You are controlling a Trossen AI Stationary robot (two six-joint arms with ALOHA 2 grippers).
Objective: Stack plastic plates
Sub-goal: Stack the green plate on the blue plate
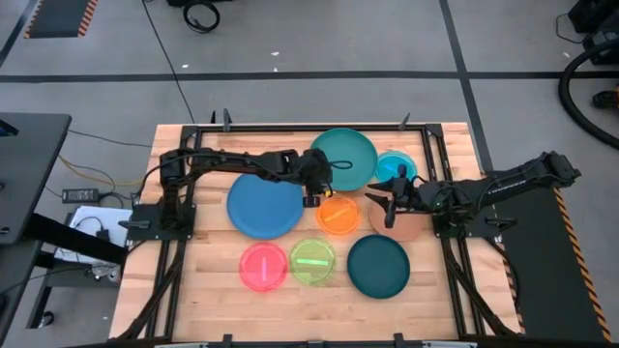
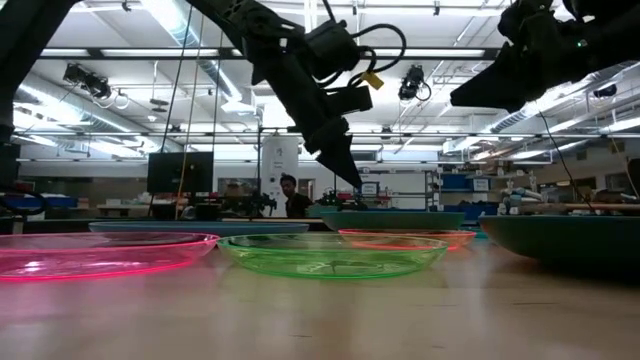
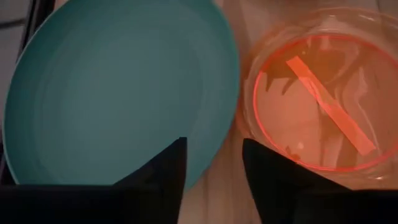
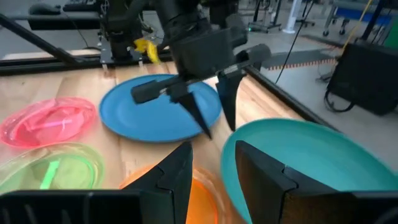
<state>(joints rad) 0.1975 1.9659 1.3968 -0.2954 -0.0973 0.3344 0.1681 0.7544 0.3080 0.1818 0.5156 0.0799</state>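
Note:
Eight plates lie flat on the wooden table: blue [image 1: 266,205], teal [image 1: 343,159], cyan [image 1: 395,166], orange [image 1: 338,215], brown [image 1: 404,228], pink [image 1: 263,266], neon green [image 1: 312,261] and dark teal [image 1: 378,266]. My left gripper [image 1: 316,193] is open and points down. Its fingertips hang just above the table where the teal plate [image 3: 118,93], the blue plate [image 4: 158,112] and the orange plate [image 3: 317,106] come close. My right gripper [image 1: 385,208] is open and stands high over the brown plate, which it partly hides.
A dark metal frame [image 1: 430,155] runs around the table's edges. The pink plate [image 2: 100,250], the green plate [image 2: 330,252] and the dark teal plate [image 2: 570,235] line the near side. Bare wood lies toward the near edge. A person sits far off in the room behind.

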